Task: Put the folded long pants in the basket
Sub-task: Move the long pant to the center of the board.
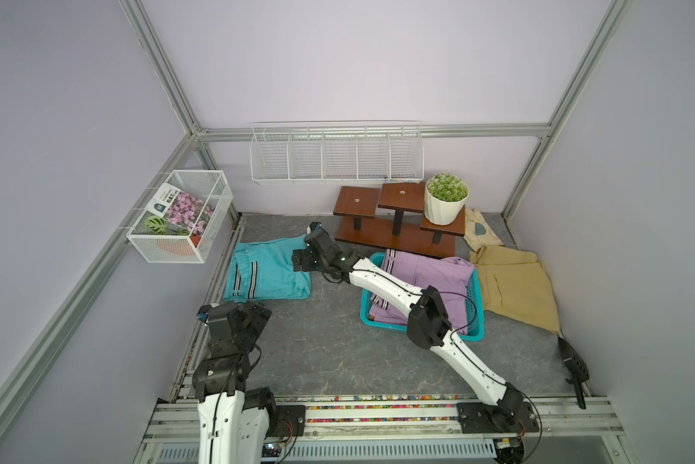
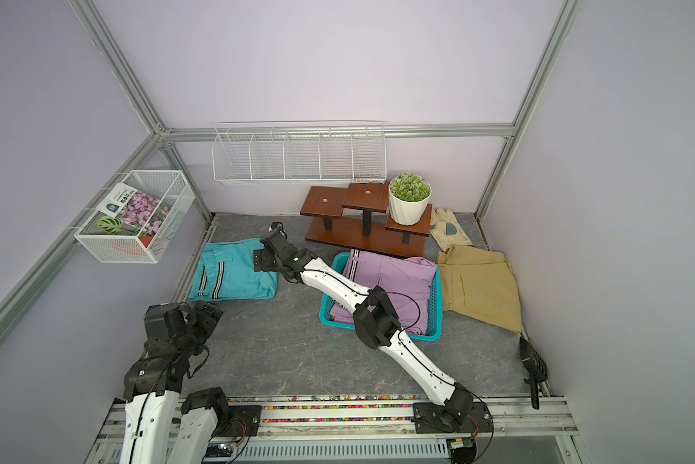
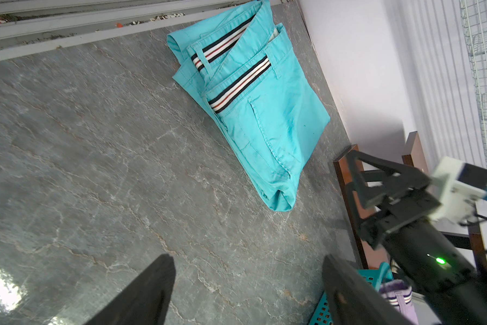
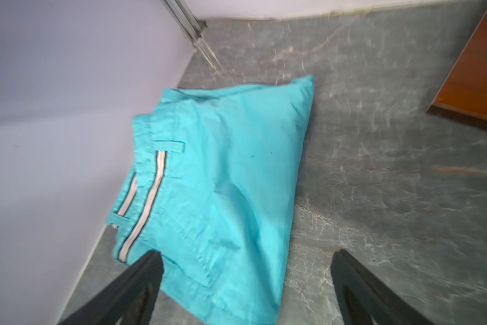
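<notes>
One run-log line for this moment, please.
right gripper: open, above edge of teal pants on table | left gripper: open, empty | lilac pants: in basket | khaki pants: on table beside basket

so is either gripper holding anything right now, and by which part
Nothing is held. The right gripper stands open over an edge of the teal pants, not closed on them; the left gripper is open above the floor.
</notes>
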`<state>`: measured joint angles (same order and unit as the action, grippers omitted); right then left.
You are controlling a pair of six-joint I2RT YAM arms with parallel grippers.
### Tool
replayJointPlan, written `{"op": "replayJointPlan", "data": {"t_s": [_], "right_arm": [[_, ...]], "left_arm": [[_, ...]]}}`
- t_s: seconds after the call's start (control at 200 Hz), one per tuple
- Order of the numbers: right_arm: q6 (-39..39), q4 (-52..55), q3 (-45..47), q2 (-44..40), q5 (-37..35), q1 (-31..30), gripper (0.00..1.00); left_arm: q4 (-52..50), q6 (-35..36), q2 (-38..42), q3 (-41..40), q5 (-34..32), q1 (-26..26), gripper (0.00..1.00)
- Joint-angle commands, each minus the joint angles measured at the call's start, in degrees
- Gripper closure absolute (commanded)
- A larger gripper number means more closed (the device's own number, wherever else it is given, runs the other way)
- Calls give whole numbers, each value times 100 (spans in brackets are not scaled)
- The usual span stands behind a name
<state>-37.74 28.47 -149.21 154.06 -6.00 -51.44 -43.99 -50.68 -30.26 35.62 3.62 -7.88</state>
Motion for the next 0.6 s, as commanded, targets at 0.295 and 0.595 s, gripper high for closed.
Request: {"op": "replayJointPlan", "data": {"t_s": [0.295, 0.595], "right_arm": [[-486, -372, -112, 813, 958, 235, 5], [-868, -1026, -110, 1047, 1653, 223, 13]], "left_arm": [[110, 91, 97, -50, 130, -36, 13], [131, 84, 100, -60, 113, -25, 13]]}}
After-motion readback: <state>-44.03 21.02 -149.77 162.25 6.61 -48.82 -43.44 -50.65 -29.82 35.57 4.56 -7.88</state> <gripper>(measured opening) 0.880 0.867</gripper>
